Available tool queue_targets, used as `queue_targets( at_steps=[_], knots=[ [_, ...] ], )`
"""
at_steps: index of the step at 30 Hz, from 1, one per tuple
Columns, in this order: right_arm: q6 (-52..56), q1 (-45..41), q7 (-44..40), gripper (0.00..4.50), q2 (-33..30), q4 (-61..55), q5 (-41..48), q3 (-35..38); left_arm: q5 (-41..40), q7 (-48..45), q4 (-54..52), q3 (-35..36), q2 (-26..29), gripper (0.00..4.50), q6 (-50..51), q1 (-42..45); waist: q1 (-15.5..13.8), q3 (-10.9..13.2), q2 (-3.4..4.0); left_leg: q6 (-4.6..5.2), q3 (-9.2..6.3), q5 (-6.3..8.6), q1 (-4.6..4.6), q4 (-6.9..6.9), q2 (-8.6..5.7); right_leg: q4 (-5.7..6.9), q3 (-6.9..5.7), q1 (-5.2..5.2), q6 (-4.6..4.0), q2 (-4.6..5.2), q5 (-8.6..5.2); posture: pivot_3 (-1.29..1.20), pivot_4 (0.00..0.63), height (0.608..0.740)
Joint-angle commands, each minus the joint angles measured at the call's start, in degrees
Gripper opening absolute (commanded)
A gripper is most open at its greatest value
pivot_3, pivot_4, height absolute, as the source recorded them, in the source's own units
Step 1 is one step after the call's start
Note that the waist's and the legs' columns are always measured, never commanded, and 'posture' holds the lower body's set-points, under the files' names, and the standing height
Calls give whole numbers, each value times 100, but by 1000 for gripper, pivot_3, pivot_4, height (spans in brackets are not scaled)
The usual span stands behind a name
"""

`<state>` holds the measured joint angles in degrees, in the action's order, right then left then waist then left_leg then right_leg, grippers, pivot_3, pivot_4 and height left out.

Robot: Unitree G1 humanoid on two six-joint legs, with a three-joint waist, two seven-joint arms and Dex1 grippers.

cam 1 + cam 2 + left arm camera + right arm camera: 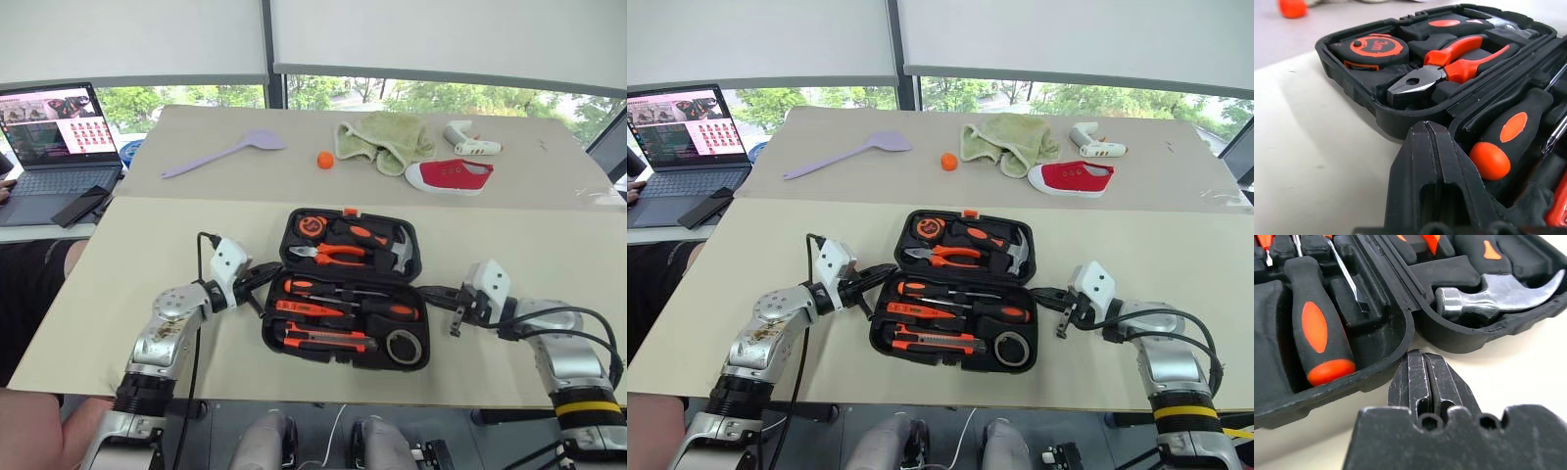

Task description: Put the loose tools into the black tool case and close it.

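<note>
Since every recess looks filled, the findings concern closing only.
Table: the beige table [147, 294] carries the case at lower centre of the head views; a lilac spatula [220, 152], a green cloth [384, 140], a red shoe [449, 175] and a white gun-shaped tool [470, 139] lie along the upper part.
Case: the black tool case [338, 355] lies open and flat, lid half toward the top of the frame, orange latch [350, 211] on its far edge.
Contents: two screwdrivers [343, 289], a utility knife [328, 339] and a tape roll [404, 346] sit seated in the near half; nothing loose is seen beside the case.
Left gripper: the left gripper [272, 274] is clenched and empty, at the case's left edge near the hinge line, tip just beside the rim in its wrist view.
Right gripper: the right gripper [431, 294] is clenched, holding nothing, just beside the right edge at the hinge line.
Step in hand, judged: folding the lid half over.
Method advised: get both tips under the lid's side edges, lift evenly, then press the latch side until it seats.
Risk: uneven lifting may twist the case or unseat tools.
</note>
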<state>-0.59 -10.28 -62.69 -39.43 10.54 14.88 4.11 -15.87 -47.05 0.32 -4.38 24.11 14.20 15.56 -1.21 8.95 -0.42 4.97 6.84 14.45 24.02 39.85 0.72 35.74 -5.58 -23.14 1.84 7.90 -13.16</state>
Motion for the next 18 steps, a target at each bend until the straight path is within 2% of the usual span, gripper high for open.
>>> queue_targets(
  at_steps=[1,6,10,14,17,18],
  knots=[
    [50,87,-86,45,-114,-399,259,189,-103,-374,-560,-498,27,0,255,-324,3,0,0,1,0,1,0,0,0,0,2,0,0,1,0,0,150,740],
    [-70,77,-15,45,-141,-94,173,338,-182,-393,-852,-296,237,0,410,-634,41,0,0,4,0,4,-1,-1,2,1,7,-4,-1,4,-1,0,150,740],
    [-62,-31,-96,45,-183,106,130,278,-149,-319,-691,-45,347,0,359,-575,47,1,1,4,-3,3,-2,-1,2,5,7,-5,-2,5,-1,0,150,740],
    [286,-101,-242,45,-365,112,229,343,-362,-295,-474,382,466,0,476,-423,50,1,0,3,-4,2,-2,0,4,9,8,-7,-4,5,0,0,150,740],
    [898,-81,-390,45,-591,26,511,477,-420,-412,-554,464,775,0,859,-403,55,1,1,4,-4,2,-2,0,4,10,8,-8,-4,7,0,0,150,740],
    [1075,-86,-437,310,-689,-86,642,554,-392,-309,-587,467,941,257,1307,-340,52,1,1,4,-4,3,-2,0,3,10,8,-8,-4,8,0,0,150,740]
  ],
)
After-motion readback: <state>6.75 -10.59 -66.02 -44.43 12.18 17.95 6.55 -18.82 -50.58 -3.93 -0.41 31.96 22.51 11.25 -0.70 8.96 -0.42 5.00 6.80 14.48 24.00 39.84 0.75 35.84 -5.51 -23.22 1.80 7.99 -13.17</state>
